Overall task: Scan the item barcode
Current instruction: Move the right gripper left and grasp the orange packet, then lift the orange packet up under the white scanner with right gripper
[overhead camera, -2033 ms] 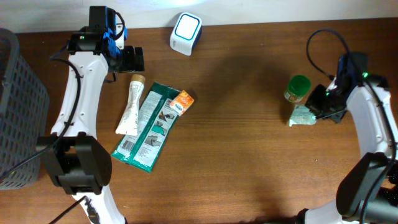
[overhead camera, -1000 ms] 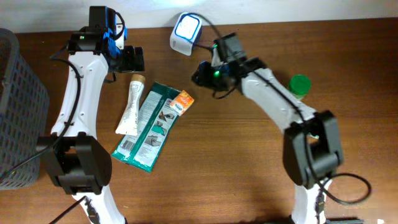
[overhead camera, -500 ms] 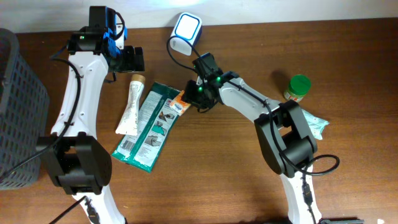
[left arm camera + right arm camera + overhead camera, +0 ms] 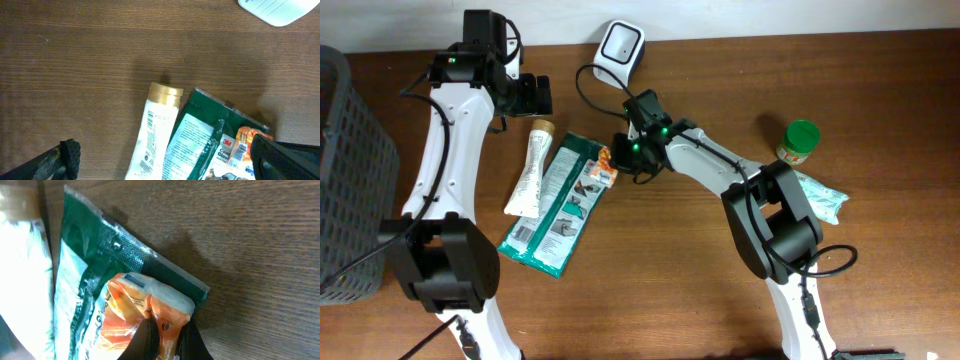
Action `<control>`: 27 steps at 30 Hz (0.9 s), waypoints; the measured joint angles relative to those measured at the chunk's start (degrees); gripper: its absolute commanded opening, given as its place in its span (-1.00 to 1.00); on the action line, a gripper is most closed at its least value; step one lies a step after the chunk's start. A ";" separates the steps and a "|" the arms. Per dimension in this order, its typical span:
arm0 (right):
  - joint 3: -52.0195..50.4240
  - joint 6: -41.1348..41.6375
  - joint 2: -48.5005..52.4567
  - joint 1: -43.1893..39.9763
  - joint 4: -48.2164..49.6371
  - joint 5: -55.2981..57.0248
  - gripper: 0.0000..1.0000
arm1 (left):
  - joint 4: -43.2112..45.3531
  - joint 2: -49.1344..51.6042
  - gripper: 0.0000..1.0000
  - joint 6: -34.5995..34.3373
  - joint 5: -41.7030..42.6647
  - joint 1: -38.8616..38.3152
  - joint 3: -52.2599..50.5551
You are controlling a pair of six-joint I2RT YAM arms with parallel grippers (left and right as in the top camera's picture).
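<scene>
The right fingers [image 4: 145, 340] are clenched on the edge of the orange packet [image 4: 150, 302]. The packet lies on the upper corner of the green package [image 4: 95, 265] on the bench [image 4: 700, 280] (a white tube [image 4: 528, 170] sits just beside that package). The white scanner [image 4: 620, 45] stands nearby at the back. The left fingers [image 4: 67, 155] hang spread wide over the tube's gold cap, gripping nothing. Far left is a dark mesh basket [image 4: 355, 170], contents unreadable. Far right stands a green-lidded jar [image 4: 800, 140], upright and capped.
</scene>
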 measured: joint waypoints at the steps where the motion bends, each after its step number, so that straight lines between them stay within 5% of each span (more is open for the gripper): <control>1: 0.44 -1.66 -0.09 -0.07 -1.62 -0.09 -0.92 | 0.00 0.00 0.99 0.00 0.00 0.00 0.00; 13: 5.11 -28.06 -13.44 -1.90 -31.74 20.85 -0.92 | 0.00 0.00 0.99 0.00 0.00 0.00 0.00; 18: 5.11 -30.82 -12.44 -1.90 -31.95 25.42 -0.28 | 0.00 0.00 0.98 0.00 0.00 0.00 0.00; 22: 5.11 -30.01 -12.41 -1.84 -30.36 20.96 -0.05 | 0.00 0.00 0.99 0.00 0.00 0.00 0.00; 27: 5.11 -19.56 -10.71 -0.42 -27.34 18.25 0.08 | 0.00 0.00 0.99 0.00 0.00 0.00 0.00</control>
